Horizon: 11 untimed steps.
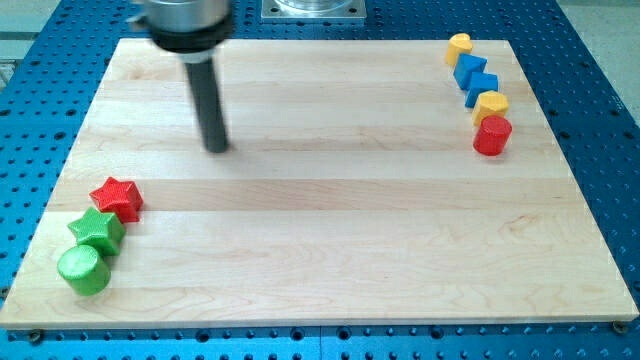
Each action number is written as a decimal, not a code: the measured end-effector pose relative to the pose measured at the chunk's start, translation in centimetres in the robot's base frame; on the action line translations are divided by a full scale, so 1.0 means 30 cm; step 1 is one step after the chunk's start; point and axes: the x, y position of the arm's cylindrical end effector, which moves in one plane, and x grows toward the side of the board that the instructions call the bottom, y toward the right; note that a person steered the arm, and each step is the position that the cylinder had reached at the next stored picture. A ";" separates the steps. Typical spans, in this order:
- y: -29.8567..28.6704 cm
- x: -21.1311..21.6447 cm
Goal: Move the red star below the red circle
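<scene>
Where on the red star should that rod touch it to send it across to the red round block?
There is no pincer, so it can only push. My tip stands above and right of the red star. The red circle is far to the view's right, so contact probably belongs on the star's left side. The green star touches its lower left, crowding that approach.

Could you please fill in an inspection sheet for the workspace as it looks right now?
Surface: wooden board on a blue perforated table.
Job's things: red star at the view's left; red circle at the view's right.
Clutter: green star, green cylinder; yellow block, two blue blocks, yellow block.
Gripper: none; my tip is above-right of the red star, apart.
Cables: nothing seen.
Surroundings: metal base.
</scene>
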 end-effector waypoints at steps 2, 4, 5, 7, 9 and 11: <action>-0.477 0.171; -0.174 0.311; 0.061 0.340; 0.031 0.296; 0.011 0.536; 0.264 0.619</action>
